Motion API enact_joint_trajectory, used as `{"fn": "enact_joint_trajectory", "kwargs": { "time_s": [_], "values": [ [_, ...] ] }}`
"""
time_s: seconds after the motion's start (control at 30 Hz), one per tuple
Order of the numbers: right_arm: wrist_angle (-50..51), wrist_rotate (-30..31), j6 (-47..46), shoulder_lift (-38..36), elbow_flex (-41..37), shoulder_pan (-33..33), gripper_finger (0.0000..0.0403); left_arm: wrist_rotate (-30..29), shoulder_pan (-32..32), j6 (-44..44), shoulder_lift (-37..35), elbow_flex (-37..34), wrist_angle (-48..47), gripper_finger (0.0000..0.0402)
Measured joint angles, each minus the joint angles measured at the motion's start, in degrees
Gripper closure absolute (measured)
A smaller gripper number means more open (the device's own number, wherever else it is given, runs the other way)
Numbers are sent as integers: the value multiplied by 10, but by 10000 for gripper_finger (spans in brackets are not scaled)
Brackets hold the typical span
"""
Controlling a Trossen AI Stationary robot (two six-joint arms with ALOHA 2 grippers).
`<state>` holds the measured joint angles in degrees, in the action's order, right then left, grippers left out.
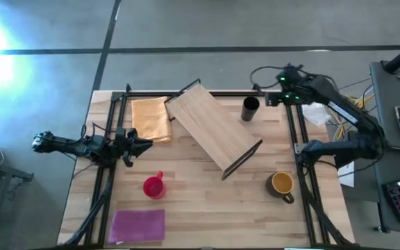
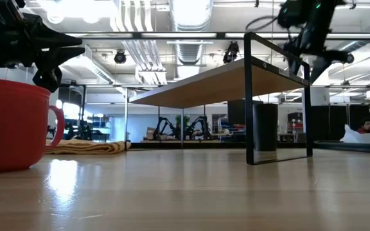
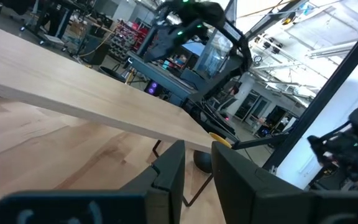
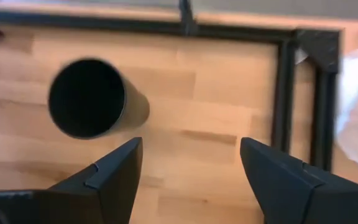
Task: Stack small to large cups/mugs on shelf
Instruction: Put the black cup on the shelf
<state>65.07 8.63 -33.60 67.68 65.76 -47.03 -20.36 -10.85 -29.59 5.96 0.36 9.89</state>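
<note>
The light-wood shelf (image 1: 210,130) stands slantwise mid-table on its dark end frames (image 2: 278,102). The black cup (image 1: 250,109) stands upright beyond the shelf's right end, and its open mouth shows in the right wrist view (image 4: 87,98). The red mug (image 1: 154,185) stands near the front left and the dark mug with a yellow inside (image 1: 282,185) near the front right. My right gripper (image 1: 268,98) hangs wide open above the table, just to the right of the black cup. My left gripper (image 1: 146,146) is at the left edge, level, its fingers a narrow gap apart, empty.
An orange-tan cloth (image 1: 151,119) lies at the far left beside the shelf. A purple mat (image 1: 139,225) lies at the front left. Dark metal frame rails (image 4: 284,93) run along the table's far and right edges, close to my right gripper.
</note>
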Motion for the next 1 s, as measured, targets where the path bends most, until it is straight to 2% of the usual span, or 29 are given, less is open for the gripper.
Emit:
{"fn": "enact_joint_trajectory", "kwargs": {
  "time_s": [0.23, 0.47, 0.8, 1.0],
  "values": [
    [-8, -15, 50, 130, 57, 4, 138, 0, 0, 0, 0, 0, 0, 336],
    [-12, -17, 85, 205, 109, 6, 138, 0, 0, 0, 0, 0, 0, 336],
    [-43, -42, 113, 263, 101, 6, 160, 0, 0, 0, 0, 0, 0, 336],
    [-57, -42, 133, 271, 100, 5, 206, 0, 0, 0, 0, 0, 0, 336]
  ]
}}
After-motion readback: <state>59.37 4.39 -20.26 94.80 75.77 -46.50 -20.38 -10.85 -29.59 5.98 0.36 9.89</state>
